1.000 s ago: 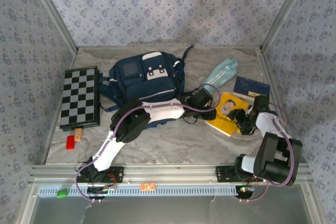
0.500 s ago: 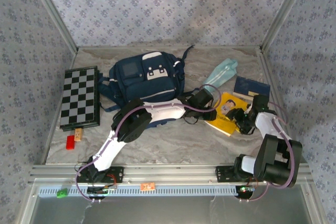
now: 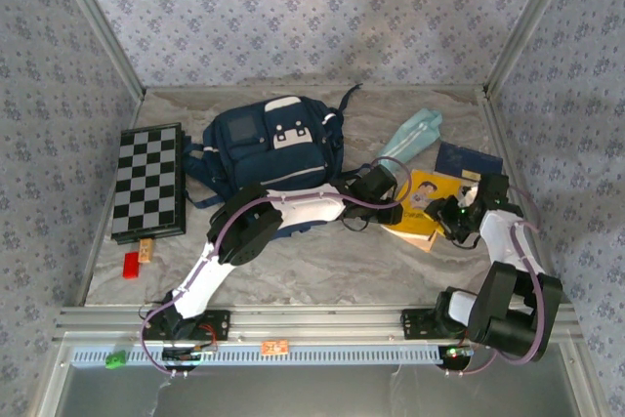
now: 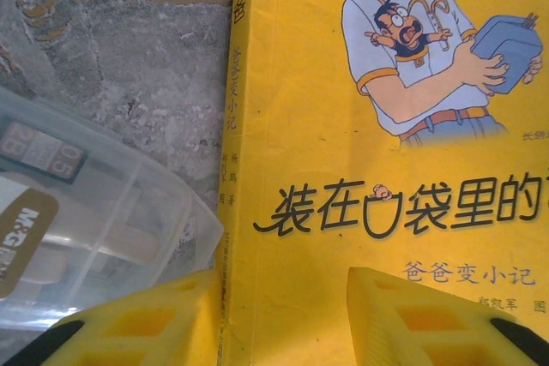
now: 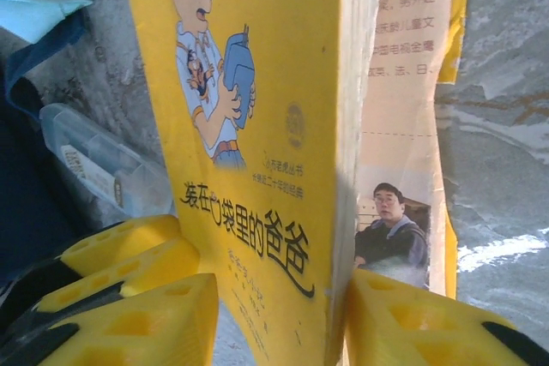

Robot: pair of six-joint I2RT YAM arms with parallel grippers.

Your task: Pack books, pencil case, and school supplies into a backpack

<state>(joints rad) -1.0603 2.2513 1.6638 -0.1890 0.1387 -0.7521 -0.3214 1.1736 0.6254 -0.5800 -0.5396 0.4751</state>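
1. The right gripper [image 5: 281,285] is seen closed on the page edge of the bright yellow cartoon-covered paperback book [image 3: 425,197], which lies right of centre on the grey marble-patterned table [image 3: 322,271].
2. The left gripper [image 4: 281,285] is held over the book's spine edge, fingers parted, with nothing clamped.
3. A small clear plastic oblong box [image 4: 86,220] is seen just beside that spine.
4. Farther back, a navy rectangular book [image 3: 469,158] and a mint-teal soft zip pouch [image 3: 410,132] are found near the yellow book.
5. The large navy fabric backpack [image 3: 269,148] is laid at back centre, with a black-and-white checkered board [image 3: 148,181] to its left.

Glossy paper yellow book [image 4: 360,152], clear smooth plastic box [image 4: 94,229], matt marbled table [image 4: 120,49].
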